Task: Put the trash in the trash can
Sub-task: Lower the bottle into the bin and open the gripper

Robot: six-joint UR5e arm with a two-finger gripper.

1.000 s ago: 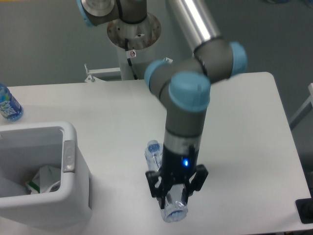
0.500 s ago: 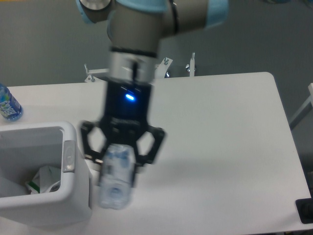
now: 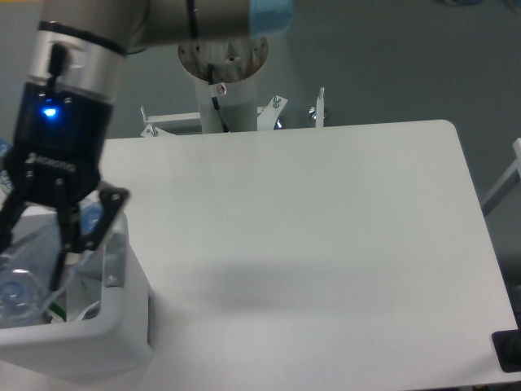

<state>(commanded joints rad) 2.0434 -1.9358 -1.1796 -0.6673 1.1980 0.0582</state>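
My gripper (image 3: 41, 257) hangs over the open trash can (image 3: 122, 330) at the front left of the table. It is shut on the long clear plastic bottle (image 3: 20, 281), which sits between the black fingers (image 3: 89, 232) and tilts above the can's opening. The bottle's lower end runs off the left edge of the view. Inside the can, a white piece with green print (image 3: 69, 305) shows just below the bottle. The can's grey handle tab (image 3: 116, 261) is right beside the gripper's right finger.
The arm's base column (image 3: 221, 61) stands behind the table's back edge, with metal brackets (image 3: 277, 110) beside it. The white table (image 3: 326, 228) stretches to the right of the can. A dark object (image 3: 509, 350) sits off the front right corner.
The gripper has carried the bottle left from the table's front middle to above the trash can, and the bottle is still above the opening.
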